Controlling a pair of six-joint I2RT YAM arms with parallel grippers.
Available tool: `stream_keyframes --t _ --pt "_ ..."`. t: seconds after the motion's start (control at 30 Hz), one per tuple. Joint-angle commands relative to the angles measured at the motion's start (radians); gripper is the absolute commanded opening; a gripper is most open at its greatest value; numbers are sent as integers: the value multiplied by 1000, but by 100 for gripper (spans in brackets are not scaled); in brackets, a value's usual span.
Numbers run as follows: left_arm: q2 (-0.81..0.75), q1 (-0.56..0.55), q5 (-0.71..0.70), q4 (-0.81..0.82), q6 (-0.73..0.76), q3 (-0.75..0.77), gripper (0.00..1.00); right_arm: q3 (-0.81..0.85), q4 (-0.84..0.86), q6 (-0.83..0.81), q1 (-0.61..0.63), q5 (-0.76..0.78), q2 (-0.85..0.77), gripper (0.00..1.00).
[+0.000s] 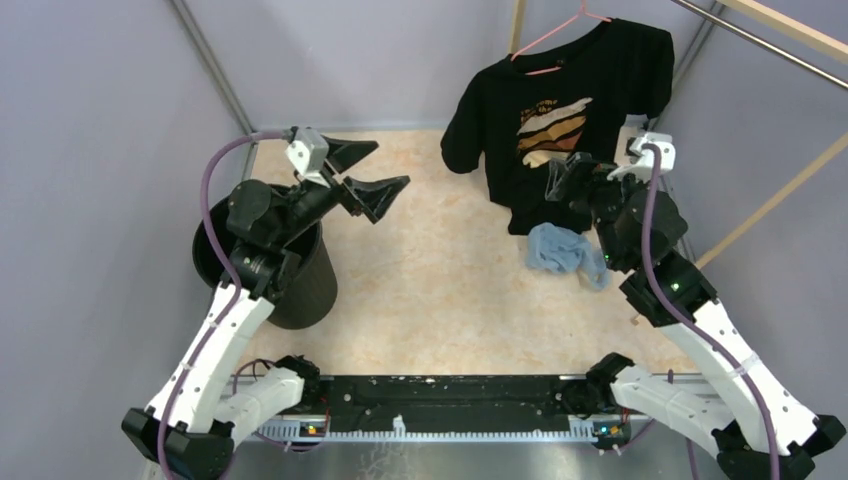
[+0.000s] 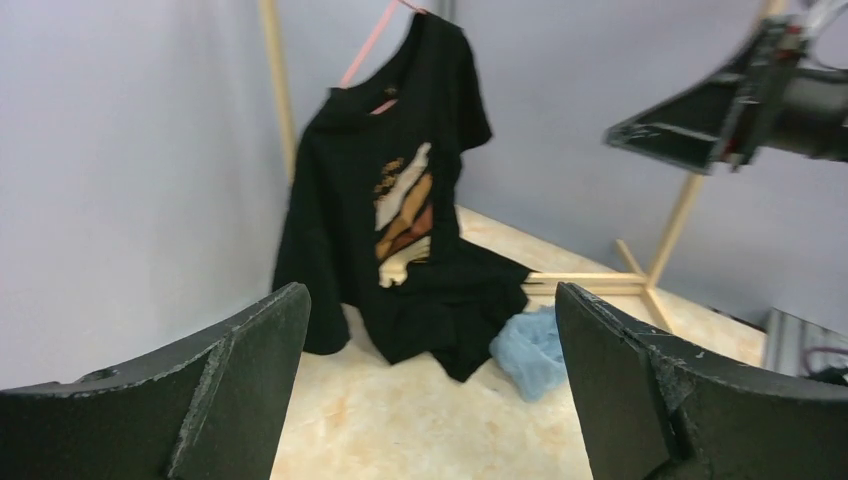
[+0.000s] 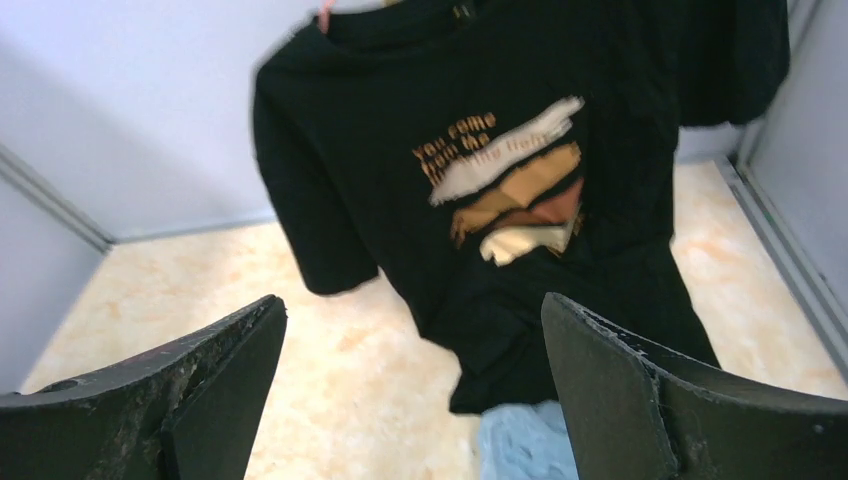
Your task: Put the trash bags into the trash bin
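The pale-blue trash bag (image 1: 562, 250) lies crumpled on the beige floor at the foot of the hanging shirt. It also shows in the left wrist view (image 2: 532, 350) and at the bottom of the right wrist view (image 3: 525, 448). The black trash bin (image 1: 312, 285) stands at the left, partly hidden by my left arm. My left gripper (image 1: 388, 166) is open and empty, raised beside and beyond the bin, its jaws wide apart (image 2: 430, 300). My right gripper (image 1: 562, 180) is open and empty raised high, with the bag below and ahead of it, pointing at the shirt (image 3: 412, 305).
A black printed T-shirt (image 1: 560, 110) hangs on a pink hanger from a wooden rack (image 1: 775, 200) at the back right, its hem touching the floor next to the bag. Grey walls close in the left, back and right sides.
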Motion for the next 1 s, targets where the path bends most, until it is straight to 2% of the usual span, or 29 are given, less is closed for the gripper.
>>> stream_keyframes --t 0.0,0.17,0.47,0.53,0.67,0.73,0.97 --pt "63 -85 38 60 26 22 98 -42 -34 72 -2 151 44 99" --pt "106 -162 -12 31 38 25 98 -116 -43 76 -2 169 73 99" --pt "117 -172 -104 25 40 7 98 -357 43 259 -23 212 41 99" --pt "122 -172 -109 24 43 7 98 -374 13 308 -90 152 61 99" --pt "129 -172 -91 25 27 8 98 -432 -47 459 -379 -181 96 98" --pt "131 -172 -80 29 19 8 98 -470 -33 476 -466 -263 95 98" --pt "155 -172 -53 37 -1 9 98 -501 25 446 -488 -329 157 99"
